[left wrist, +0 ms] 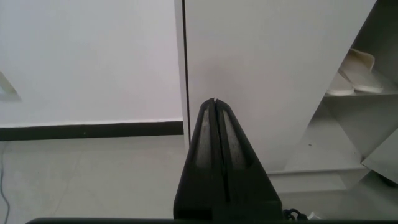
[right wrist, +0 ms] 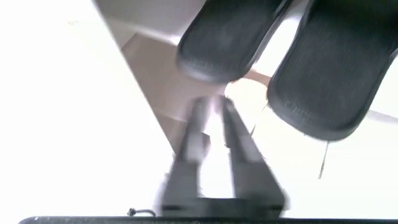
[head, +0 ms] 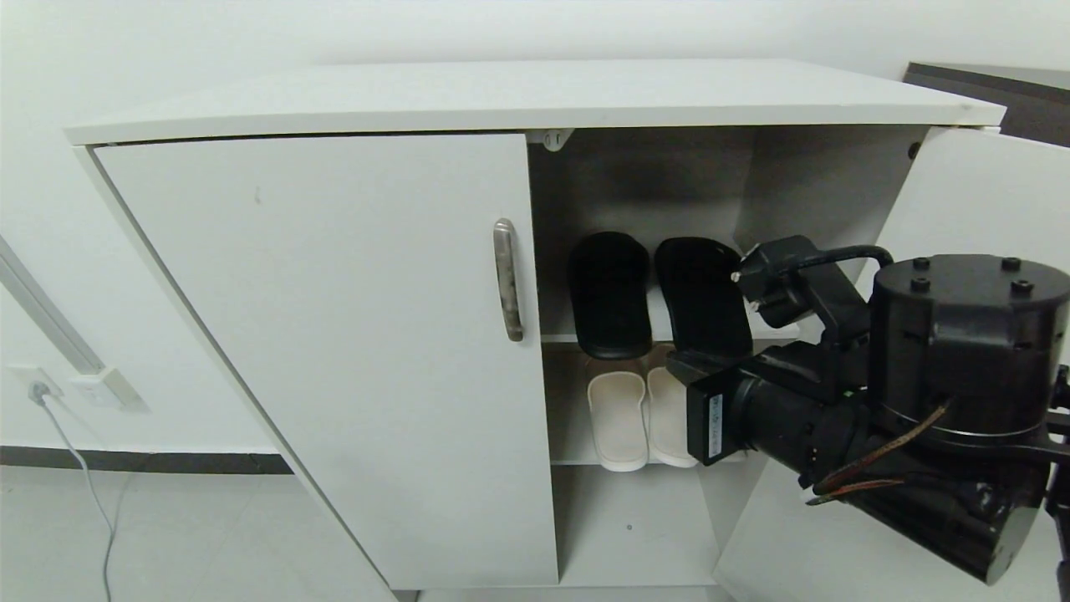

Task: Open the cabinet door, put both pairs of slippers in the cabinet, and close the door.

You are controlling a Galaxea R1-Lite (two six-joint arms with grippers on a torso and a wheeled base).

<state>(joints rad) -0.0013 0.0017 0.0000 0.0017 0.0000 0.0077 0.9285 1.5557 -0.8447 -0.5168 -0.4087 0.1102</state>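
Note:
The white cabinet (head: 535, 96) has its left door (head: 334, 351) closed and its right door (head: 978, 192) swung open. A pair of black slippers (head: 660, 293) lies on the upper shelf, heels sticking out over the edge. White slippers (head: 619, 418) sit on the shelf below. My right gripper (right wrist: 214, 112) hangs just in front of and under the black slippers (right wrist: 280, 56), its fingers a little apart with nothing between them. My left gripper (left wrist: 214, 104) is shut and empty, low near the floor, facing the cabinet's closed door; the white slippers (left wrist: 357, 71) show off to its side.
A metal handle (head: 507, 280) runs down the closed door's inner edge. A wall socket with a cable (head: 38, 391) is low on the left wall. Bare floor lies in front of the cabinet. A dark piece of furniture (head: 1003, 88) stands behind at the right.

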